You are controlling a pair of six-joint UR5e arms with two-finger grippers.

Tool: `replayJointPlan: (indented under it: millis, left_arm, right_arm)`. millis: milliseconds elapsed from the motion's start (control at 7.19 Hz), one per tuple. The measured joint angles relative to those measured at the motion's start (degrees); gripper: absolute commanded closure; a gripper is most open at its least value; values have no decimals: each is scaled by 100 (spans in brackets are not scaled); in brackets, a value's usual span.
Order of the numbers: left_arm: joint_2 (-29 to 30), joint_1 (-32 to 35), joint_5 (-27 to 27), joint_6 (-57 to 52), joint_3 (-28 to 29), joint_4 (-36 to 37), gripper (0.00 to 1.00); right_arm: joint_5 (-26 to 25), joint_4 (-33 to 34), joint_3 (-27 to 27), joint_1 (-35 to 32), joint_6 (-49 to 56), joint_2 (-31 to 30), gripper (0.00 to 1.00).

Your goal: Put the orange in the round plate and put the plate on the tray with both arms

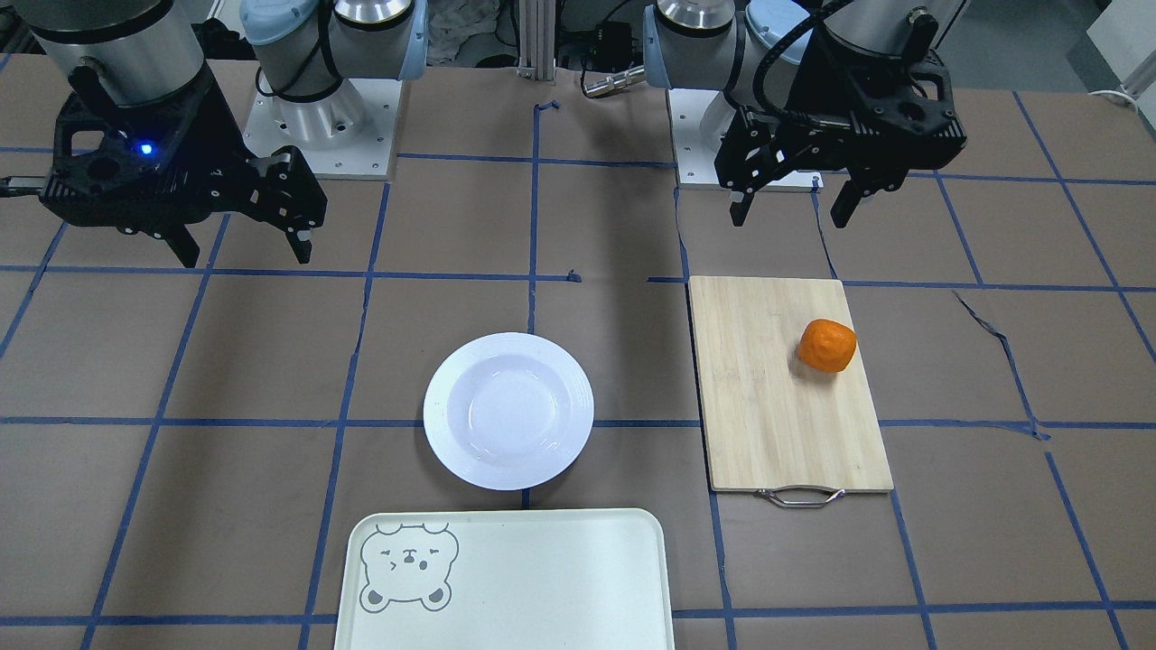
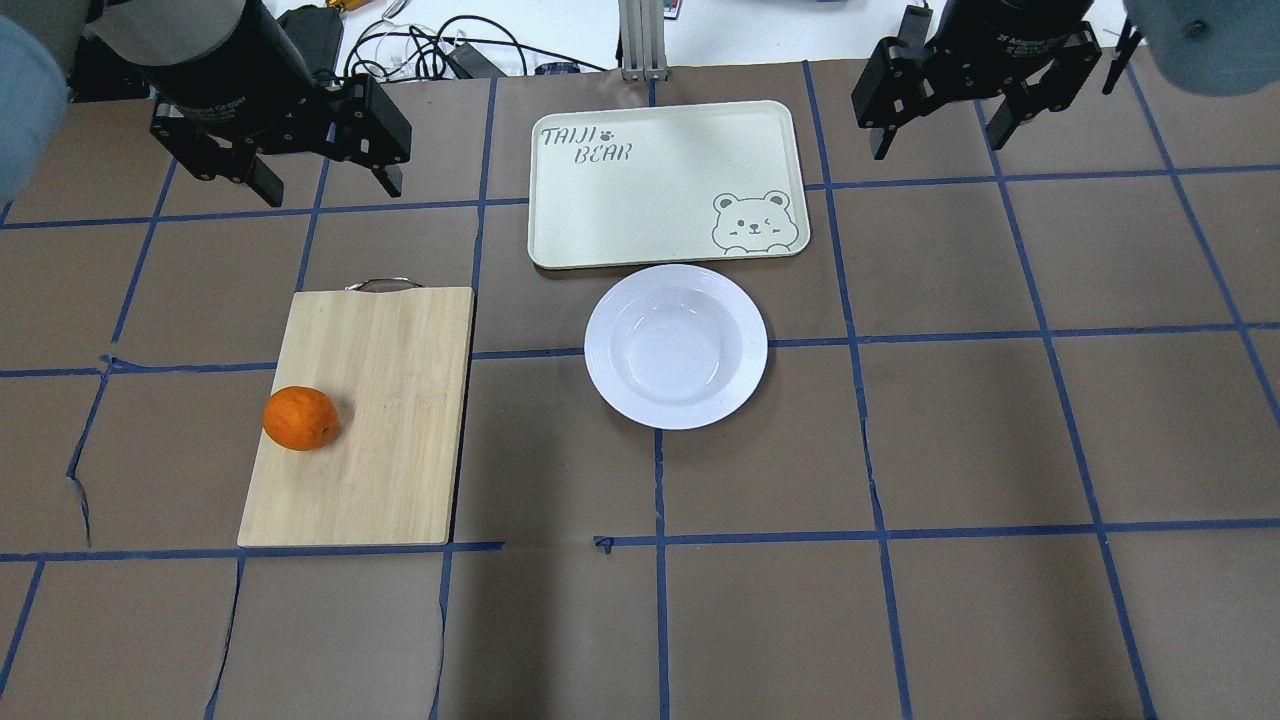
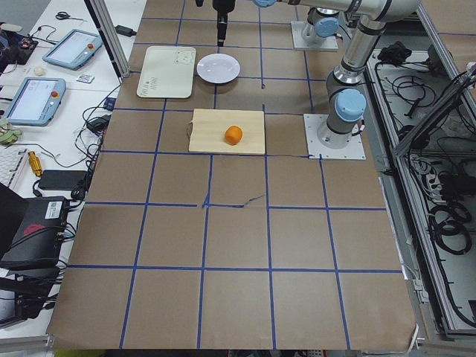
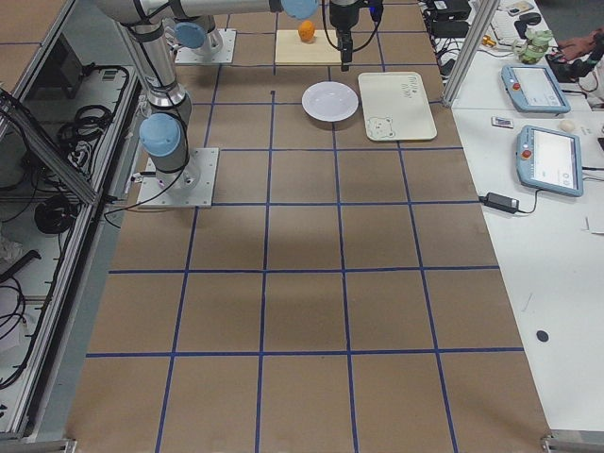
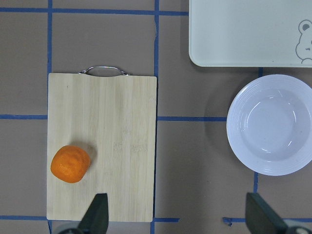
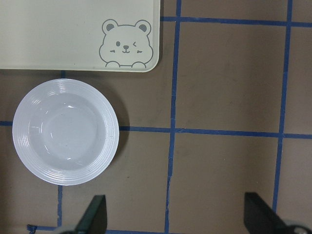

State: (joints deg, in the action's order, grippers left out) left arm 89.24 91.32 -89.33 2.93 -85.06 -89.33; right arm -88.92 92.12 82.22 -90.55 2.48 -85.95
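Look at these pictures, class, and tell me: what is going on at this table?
Nothing is being handled yet. The left gripper hangs open and empty above the table, near the cutting board. The right gripper hangs open and empty beside the tray. The orange lies on the cutting board. The plate sits empty on the table, close beside the tray, which holds nothing.
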Motion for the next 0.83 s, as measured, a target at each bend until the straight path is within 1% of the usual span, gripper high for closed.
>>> replayJointPlan:
  millis: [139, 278, 417, 557, 835]
  left_arm:
    - [-1, -2, -35, -2, -7, 0, 0]
    - [0, -13, -187, -2, -57, -3, 0]
    - [0, -27, -523, 10, -204, -3, 0]
    - [2, -39, -884, 32, -443, 5, 0]
    - [47, -119, -1326, 27, -1149, 101, 0]
  right_arm:
    - [-4, 36, 2, -3, -3, 0, 0]
    - [-4, 43, 4, -3, -7, -1, 0]
    - [-3, 41, 4, 1, -10, -1, 0]
    - [-1, 42, 4, -4, -10, -3, 0]
    - [-1, 65, 5, -21, -11, -3, 0]
